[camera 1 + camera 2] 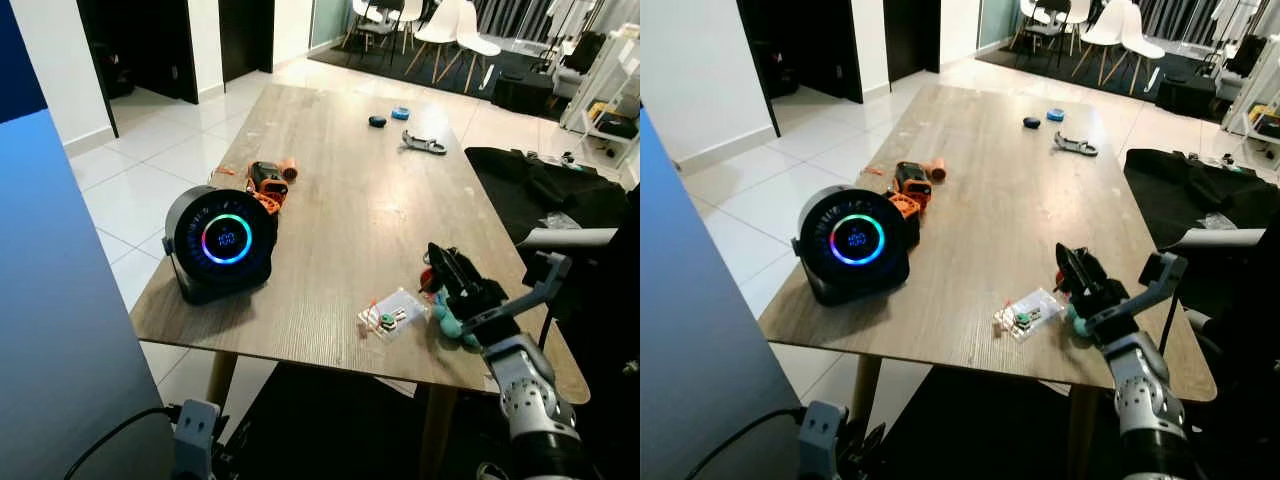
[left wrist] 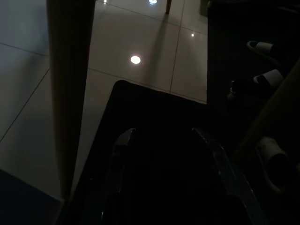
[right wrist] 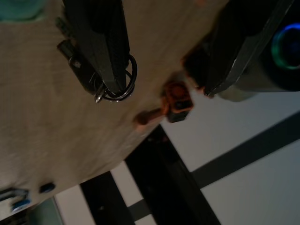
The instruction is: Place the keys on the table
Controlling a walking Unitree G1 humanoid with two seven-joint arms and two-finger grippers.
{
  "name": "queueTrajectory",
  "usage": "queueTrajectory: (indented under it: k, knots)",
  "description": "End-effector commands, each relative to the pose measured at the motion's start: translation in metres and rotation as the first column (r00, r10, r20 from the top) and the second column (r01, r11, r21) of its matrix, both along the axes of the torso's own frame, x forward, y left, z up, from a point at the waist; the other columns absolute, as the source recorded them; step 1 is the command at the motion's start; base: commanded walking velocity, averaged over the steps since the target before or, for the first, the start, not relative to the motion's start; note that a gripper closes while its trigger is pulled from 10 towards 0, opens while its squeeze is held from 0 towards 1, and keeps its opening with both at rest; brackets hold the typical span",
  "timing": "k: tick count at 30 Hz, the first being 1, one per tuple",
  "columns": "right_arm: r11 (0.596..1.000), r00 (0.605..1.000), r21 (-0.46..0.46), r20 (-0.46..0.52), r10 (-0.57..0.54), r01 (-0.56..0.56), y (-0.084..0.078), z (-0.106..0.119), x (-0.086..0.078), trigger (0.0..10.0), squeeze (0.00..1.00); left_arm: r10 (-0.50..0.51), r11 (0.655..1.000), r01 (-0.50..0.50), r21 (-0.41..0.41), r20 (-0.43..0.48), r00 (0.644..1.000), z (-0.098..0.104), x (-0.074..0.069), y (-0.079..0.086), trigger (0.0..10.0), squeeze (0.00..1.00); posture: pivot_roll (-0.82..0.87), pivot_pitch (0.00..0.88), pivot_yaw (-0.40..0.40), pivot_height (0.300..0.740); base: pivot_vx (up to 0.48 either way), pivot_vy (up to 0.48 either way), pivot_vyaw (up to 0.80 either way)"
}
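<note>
Up close, the right gripper (image 3: 159, 86) spreads wide above the table (image 1: 340, 200), keys (image 3: 110, 82) beside one finger.

The round fan (image 1: 221, 243) stands at the counter's (image 1: 350, 210) near left edge. Just behind it lies a power tool (image 1: 268, 180). To its right lies a clear packet (image 1: 393, 315), and right of that, probably the keys (image 3: 101, 79).

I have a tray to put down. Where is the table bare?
The widest bare stretch of the table runs down its middle, between the orange tool and the far metal clip. The near edge is crowded: round speaker, clear packet, and the right pincer over the keys.
</note>
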State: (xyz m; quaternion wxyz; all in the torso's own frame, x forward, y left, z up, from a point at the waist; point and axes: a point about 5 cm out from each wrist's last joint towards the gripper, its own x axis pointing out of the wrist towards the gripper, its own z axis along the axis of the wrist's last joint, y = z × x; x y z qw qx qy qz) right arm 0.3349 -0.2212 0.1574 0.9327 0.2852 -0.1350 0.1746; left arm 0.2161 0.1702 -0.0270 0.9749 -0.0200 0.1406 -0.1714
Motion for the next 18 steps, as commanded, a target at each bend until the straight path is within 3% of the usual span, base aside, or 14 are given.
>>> queueTrajectory:
  k: [1, 6, 8, 9, 13, 14, 15, 18]
  knots:
    - [0.997, 0.999, -0.060, -0.001, -0.046, 0.046, -0.008, 0.003, 0.004, 10.0, 0.00, -0.011, 1.000, 0.012, 0.020, -0.025, 1.000, -0.004, -0.006, 0.005, 10.0, 0.00, 0.06, 0.067, -0.055, 0.740, 0.000, 0.000, 0.00]
    - [0.979, 1.000, -0.205, 0.005, -0.009, 0.010, -0.002, 0.012, 0.013, 10.0, 0.00, -0.013, 1.000, 0.014, 0.021, -0.026, 1.000, -0.004, -0.006, 0.005, 10.0, 0.00, 0.07, 0.069, -0.054, 0.740, 0.000, 0.000, 0.00]
    - [0.938, 0.998, -0.342, 0.005, 0.066, -0.060, 0.007, 0.018, 0.015, 10.0, 0.00, -0.013, 1.000, 0.014, 0.022, -0.027, 1.000, -0.005, -0.007, 0.005, 10.0, 0.00, 0.07, 0.070, -0.054, 0.740, 0.000, 0.000, 0.00]
    - [0.938, 0.998, -0.342, 0.005, 0.066, -0.060, 0.007, 0.018, 0.015, 10.0, 0.00, -0.013, 1.000, 0.014, 0.022, -0.027, 1.000, -0.005, -0.007, 0.005, 10.0, 0.00, 0.07, 0.070, -0.054, 0.740, 0.000, 0.000, 0.00]
    - [0.787, 0.983, -0.593, -0.047, 0.179, -0.172, 0.020, 0.018, 0.016, 10.0, 0.00, -0.014, 1.000, 0.014, 0.023, -0.027, 1.000, -0.005, -0.008, 0.006, 10.0, 0.00, 0.07, 0.071, -0.050, 0.740, 0.000, 0.000, 0.00]
    - [0.728, 0.976, -0.657, -0.060, 0.210, -0.197, 0.024, 0.018, 0.016, 10.0, 0.00, -0.015, 1.000, 0.016, 0.024, -0.028, 1.000, -0.005, -0.008, 0.006, 10.0, 0.00, 0.07, 0.071, -0.050, 0.740, 0.000, 0.000, 0.00]
    - [0.728, 0.976, -0.657, -0.060, 0.210, -0.197, 0.024, 0.018, 0.016, 10.0, 0.00, -0.015, 1.000, 0.016, 0.024, -0.028, 1.000, -0.005, -0.008, 0.006, 10.0, 0.00, 0.07, 0.071, -0.050, 0.740, 0.000, 0.000, 0.00]
    - [0.655, 0.958, -0.714, -0.080, 0.277, -0.249, 0.032, 0.019, 0.014, 10.0, 0.00, -0.016, 1.000, 0.017, 0.025, -0.027, 1.000, -0.005, -0.009, 0.006, 10.0, 0.00, 0.07, 0.075, -0.052, 0.740, 0.000, 0.000, 0.00]
